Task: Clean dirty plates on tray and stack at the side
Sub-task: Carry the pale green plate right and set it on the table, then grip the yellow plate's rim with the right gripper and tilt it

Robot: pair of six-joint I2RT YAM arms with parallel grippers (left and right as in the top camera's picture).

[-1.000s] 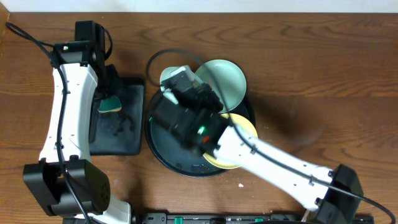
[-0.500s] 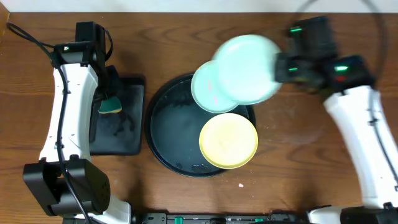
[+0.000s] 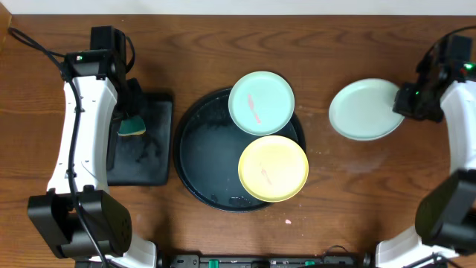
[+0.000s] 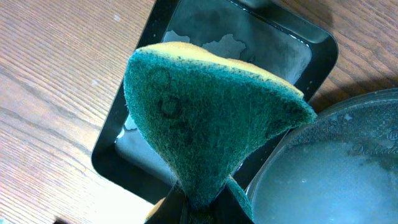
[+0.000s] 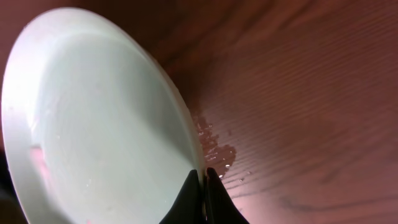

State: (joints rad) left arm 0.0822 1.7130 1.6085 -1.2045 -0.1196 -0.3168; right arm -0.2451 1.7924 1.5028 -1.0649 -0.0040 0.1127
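Here, the right fingers (image 5: 191,198) are nearly together, with the rim of the side plate (image 5: 99,124) nipped between them, one tip on each face. This pale mint plate spreads away from the tips, tilted and wet. I cannot tell whether its far edge touches the table (image 5: 298,93). Just past the tips, drops (image 5: 214,149) of water lie on the wood.

Well beyond the side plate, away from these fingers, sits the round tray (image 3: 201,160). On it a mint plate (image 3: 261,102) overhangs the rim, and a yellow plate (image 3: 273,167) meets its edge. Both carry red smears.

The left fingers (image 4: 166,210) are pinched tight on the lower corner of a sponge (image 4: 205,118). Its green face is turned to the camera, with the yellow layer behind. Under the sponge lies a small tray (image 4: 273,50), wet inside, and the round tray's rim is just beside it, off to one side of the fingers.
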